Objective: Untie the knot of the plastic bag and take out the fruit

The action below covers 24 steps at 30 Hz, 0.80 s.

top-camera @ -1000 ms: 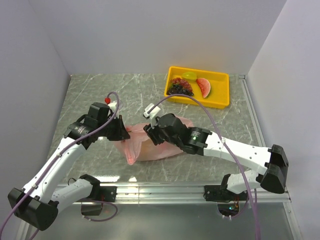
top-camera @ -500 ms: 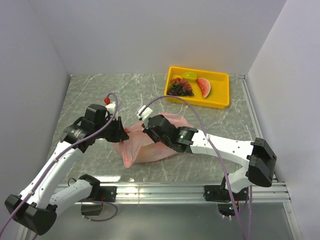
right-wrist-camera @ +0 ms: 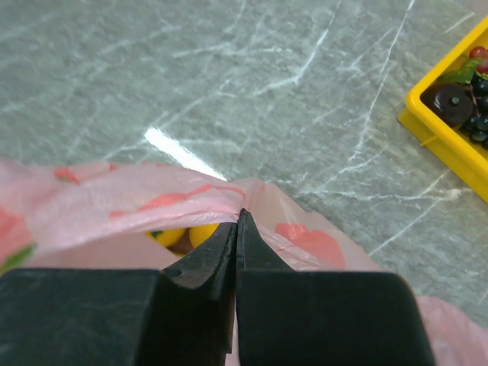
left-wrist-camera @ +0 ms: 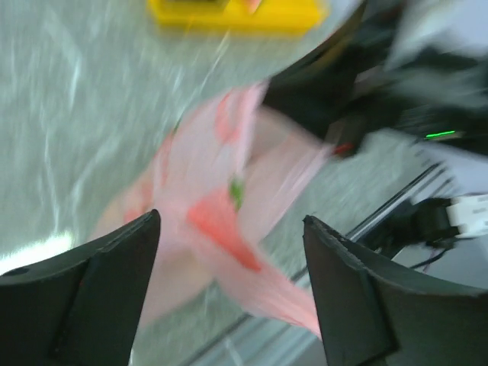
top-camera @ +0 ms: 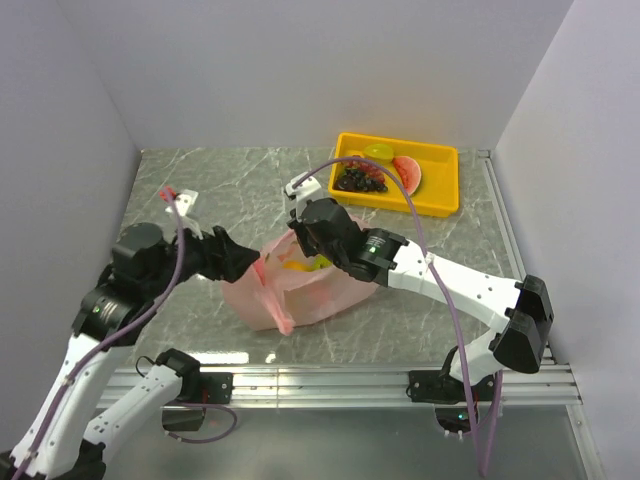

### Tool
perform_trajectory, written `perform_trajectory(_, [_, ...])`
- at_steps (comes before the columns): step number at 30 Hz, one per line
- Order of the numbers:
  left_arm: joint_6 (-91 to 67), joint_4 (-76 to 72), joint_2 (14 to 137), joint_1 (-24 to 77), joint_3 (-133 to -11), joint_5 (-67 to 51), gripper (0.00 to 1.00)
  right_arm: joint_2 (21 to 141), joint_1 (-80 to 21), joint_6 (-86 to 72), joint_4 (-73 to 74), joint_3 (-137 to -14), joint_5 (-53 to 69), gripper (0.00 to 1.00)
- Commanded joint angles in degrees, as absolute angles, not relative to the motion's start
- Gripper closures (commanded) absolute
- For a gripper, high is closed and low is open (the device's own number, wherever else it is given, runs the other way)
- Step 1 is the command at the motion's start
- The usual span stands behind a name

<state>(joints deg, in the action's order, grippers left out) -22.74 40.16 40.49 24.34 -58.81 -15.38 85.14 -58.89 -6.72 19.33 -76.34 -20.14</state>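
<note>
While right claw [right-wrist-camera: 238, 217] pinches the plastic bag [right-wrist-camera: 114, 207], left claw [left-wrist-camera: 230, 221] seems open

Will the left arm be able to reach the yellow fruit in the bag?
Probably yes: right fingers hold the plastic bag mouth open, fruit shows, and left fingers are open beside it.

Arms: 2, left arm [top-camera: 105, 305] and right arm [top-camera: 455, 288]. Grippers: 2, left gripper [left-wrist-camera: 232, 290] and right gripper [right-wrist-camera: 236, 229].

Bag [top-camera: 320, 298]: 1, pink.

Fruit in bag: 2 yellow pieces [right-wrist-camera: 169, 237] counted at the mouth in the right wrist view. From above, 1 green piece [top-camera: 322, 262] beside the yellow. The rest is hidden, so no full count.

Tray [top-camera: 440, 207]: 1, yellow. Inside it: 2 grape bunches [top-camera: 360, 181], 1 watermelon slice [top-camera: 408, 172], 1 pale green slice [top-camera: 378, 152].

Table [top-camera: 200, 180]: 1.
</note>
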Motion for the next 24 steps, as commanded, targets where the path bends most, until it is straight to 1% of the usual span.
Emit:
perform_trajectory(1, [-21.2, 28.7, 39.3, 24.3, -62.0, -20.5, 0.21, 86.2, -59.0, -9.7, 21.8, -79.5, -20.8, 1.0])
perform_trajectory(4, [-21.0, 27.1, 42.4, 25.7, -61.8, -24.2, 0.24, 85.9, -58.6, -10.5, 22.1, -79.2, -19.5, 1.0])
perform_trajectory(6, [-20.4, 25.1, 44.4, 27.9, -60.4, -23.4, 0.25, 85.7, -58.4, -11.9, 22.7, -79.4, -18.6, 1.0])
perform_trajectory(7, [-19.5, 24.0, 44.7, 31.3, -59.3, -22.7, 0.24, 85.8, -58.0, -12.5, 23.0, -79.6, -17.9, 1.0])
perform_trajectory(11, [-16.4, 17.8, 46.1, 38.5, -53.1, -20.3, 0.23, 86.7, -56.3, -14.7, 25.3, -80.7, -14.6, 1.0])
perform_trajectory(14, [-14.7, 15.3, 48.9, 43.8, -51.4, -17.4, 0.24, 87.5, -54.8, -15.7, 25.6, -80.6, -12.0, 1.0])
perform_trajectory(18, [-11.7, 15.4, 52.4, 49.7, -50.4, -8.0, 0.23, 87.2, -53.7, -16.5, 24.3, -79.3, -8.9, 1.0])
perform_trajectory(24, [-8.9, 10.3, 55.8, 51.4, -45.9, -2.3, 0.21, 87.3, -53.7, -16.8, 24.0, -78.9, -7.0, 1.0])
